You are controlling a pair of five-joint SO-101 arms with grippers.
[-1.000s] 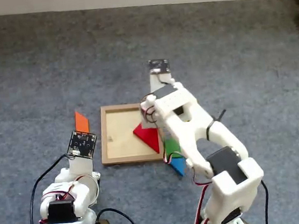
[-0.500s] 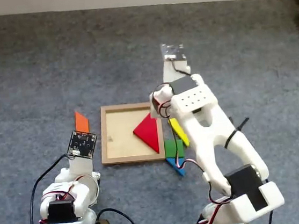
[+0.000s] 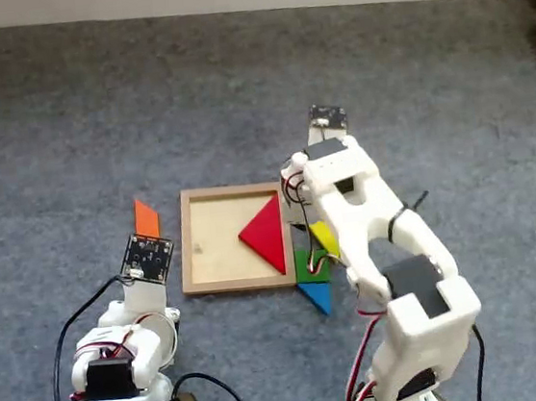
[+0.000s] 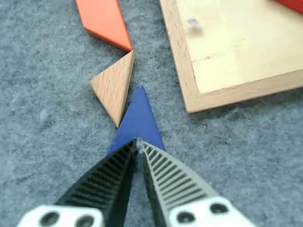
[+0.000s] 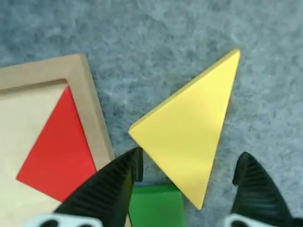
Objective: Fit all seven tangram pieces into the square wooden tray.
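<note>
1. Starting with the square wooden tray (image 3: 190, 267): it lies on the carpet between the two arms, and most of its floor is bare, so the task looks early on
2. One piece is in the tray, the red triangle (image 3: 265, 235). Its long side runs along the tray wall nearest the right arm and its point is toward the middle
3. The yellow triangle (image 5: 189, 137) looks like the step in hand. It lies flat on the carpet just outside that same wall. The right gripper (image 5: 189, 163) hangs over it with its jaws spread wide on either side of the piece, and it grips nothing
4. To grasp it well, I would lower the tips to the carpet before closing and pinch across two edges. The finger on the tray side has little room, so it should not catch the rim or the green square (image 5: 156, 205) just beside the yellow corner
5. I would then lift clear of the rim and set the long side along a free wall, point meeting the red one
6. The left gripper (image 4: 138, 146) is pressed closed and holds nothing, its tip over the dark blue triangle (image 4: 138, 120). This piece touches a wooden triangle (image 4: 113, 90), with the orange parallelogram (image 4: 102, 19) just beyond, all outside the tray
</note>
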